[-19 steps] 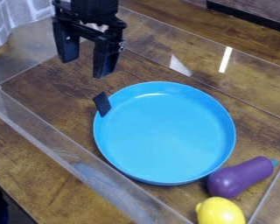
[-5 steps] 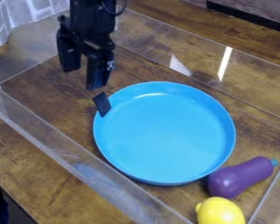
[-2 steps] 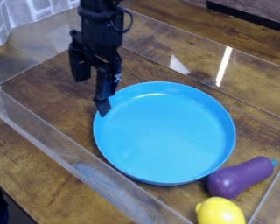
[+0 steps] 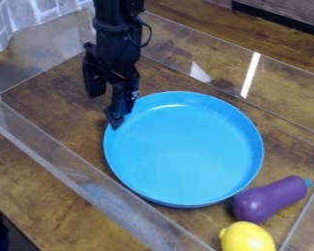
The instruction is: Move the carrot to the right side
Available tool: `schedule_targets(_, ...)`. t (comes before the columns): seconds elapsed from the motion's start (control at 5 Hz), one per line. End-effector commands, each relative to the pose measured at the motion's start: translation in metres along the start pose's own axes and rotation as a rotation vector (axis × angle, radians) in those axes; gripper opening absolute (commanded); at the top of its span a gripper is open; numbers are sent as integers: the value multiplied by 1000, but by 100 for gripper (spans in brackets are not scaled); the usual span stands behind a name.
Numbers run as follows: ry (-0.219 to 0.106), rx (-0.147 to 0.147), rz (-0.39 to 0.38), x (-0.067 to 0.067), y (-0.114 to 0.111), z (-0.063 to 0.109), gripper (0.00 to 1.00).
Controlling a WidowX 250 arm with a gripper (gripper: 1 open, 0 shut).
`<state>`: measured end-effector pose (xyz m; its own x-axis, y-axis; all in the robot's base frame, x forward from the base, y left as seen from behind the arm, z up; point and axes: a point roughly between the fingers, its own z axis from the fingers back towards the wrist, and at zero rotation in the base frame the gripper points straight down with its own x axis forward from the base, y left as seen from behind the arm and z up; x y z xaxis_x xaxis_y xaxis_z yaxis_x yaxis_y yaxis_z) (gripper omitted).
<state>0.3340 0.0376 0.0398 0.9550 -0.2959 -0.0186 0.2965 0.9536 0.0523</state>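
In the camera view, the gripper (image 4: 106, 101) is hanging with its fingers spread wide, gripping nothing, near the blue pan's (image 4: 183, 152) left edge, while no carrot is showing, leaving its direction, long axis and whereabouts impossible to tell.

Plate (image 4: 183, 152) on counter (image 4: 48, 186); eggplant (image 4: 270, 200) just beside it, near right; lemon (image 4: 246, 237) in front of eggplant.

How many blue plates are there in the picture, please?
1. The blue plate lies on the wooden table, beside the purple eggplant. No other could be hidden behind the robot arm.
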Motion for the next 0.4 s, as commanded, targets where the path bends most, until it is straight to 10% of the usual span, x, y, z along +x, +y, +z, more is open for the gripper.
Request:
schedule_targets(0.0,-50,30,27,7,17,11,100)
schedule_targets(0.2,-51,32,25,8,18,6,100)
